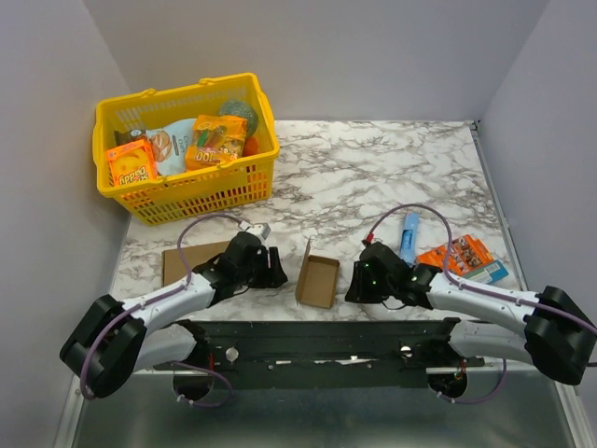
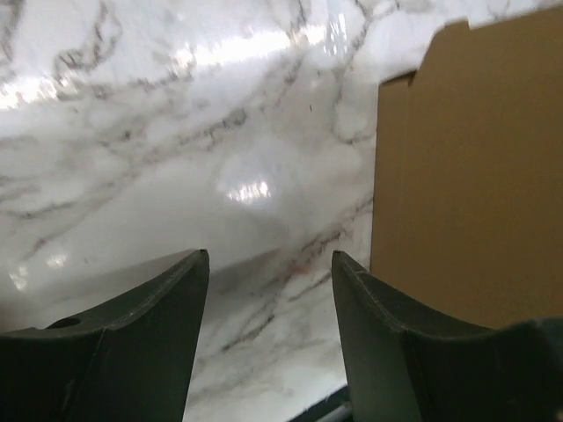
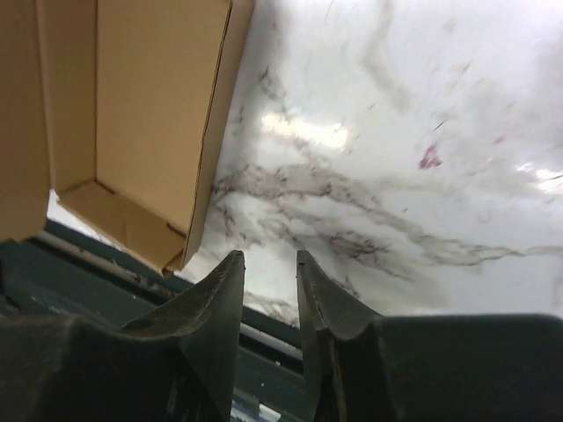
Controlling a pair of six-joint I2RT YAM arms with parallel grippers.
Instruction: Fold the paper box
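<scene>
The paper box (image 1: 317, 278) is a small brown cardboard tray with raised walls and one flap standing up, on the marble table between my two grippers. My left gripper (image 1: 276, 271) is just left of it, open and empty. In the left wrist view the box (image 2: 475, 176) stands right of the gripper (image 2: 270, 255), close to the right finger (image 2: 378, 334). My right gripper (image 1: 355, 284) is just right of the box, its jaws a narrow gap apart and empty. In the right wrist view the box (image 3: 149, 114) lies at the upper left of the gripper (image 3: 270, 255).
A flat brown cardboard rectangle (image 1: 187, 263) lies under my left arm. A yellow basket (image 1: 205, 196) of snack packets stands at the back left. A blue tube (image 1: 409, 238) and an orange packet (image 1: 457, 254) lie at the right. A dark metal rail (image 1: 317, 341) runs along the near edge.
</scene>
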